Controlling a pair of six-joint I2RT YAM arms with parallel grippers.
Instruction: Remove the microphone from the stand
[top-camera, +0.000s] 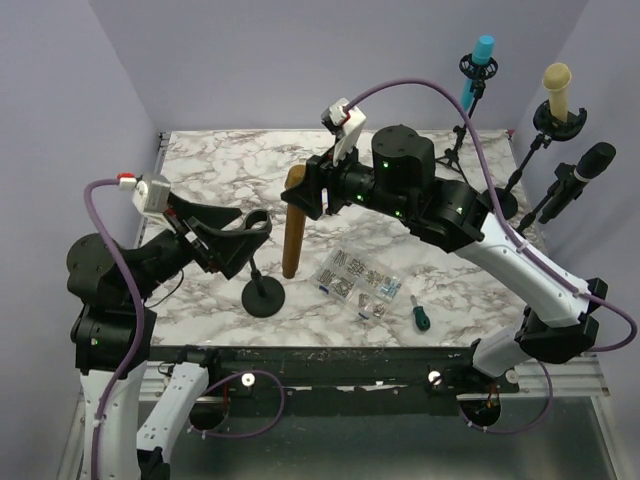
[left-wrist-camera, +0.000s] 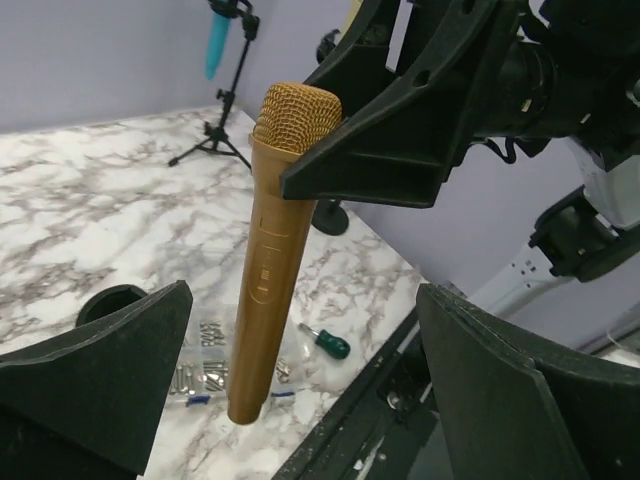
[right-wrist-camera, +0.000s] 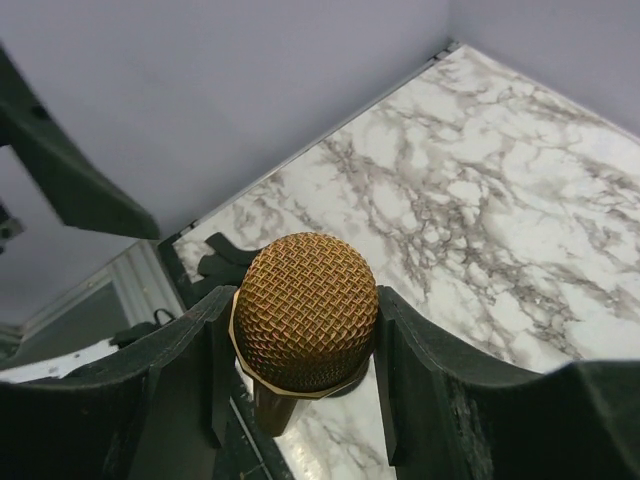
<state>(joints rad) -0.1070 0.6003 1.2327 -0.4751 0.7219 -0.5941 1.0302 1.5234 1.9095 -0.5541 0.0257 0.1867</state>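
A gold microphone (top-camera: 293, 225) hangs upright above the marble table, clear of the black desk stand (top-camera: 262, 297) just to its left. My right gripper (top-camera: 302, 190) is shut on its mesh head (right-wrist-camera: 305, 310), one finger on each side. In the left wrist view the microphone (left-wrist-camera: 270, 260) hangs free, its lower end in the air. My left gripper (top-camera: 232, 243) is open and empty beside the stand's empty black clip (top-camera: 256, 222). Its fingers (left-wrist-camera: 100, 390) stand wide apart. The stand's base (left-wrist-camera: 110, 300) shows partly behind the left finger.
A clear bag of screws (top-camera: 358, 281) and a green-handled screwdriver (top-camera: 420, 317) lie right of the stand. Three more stands at the back right hold a blue microphone (top-camera: 480, 60), a cream one (top-camera: 557, 90) and a black one (top-camera: 590, 165). Walls enclose the table.
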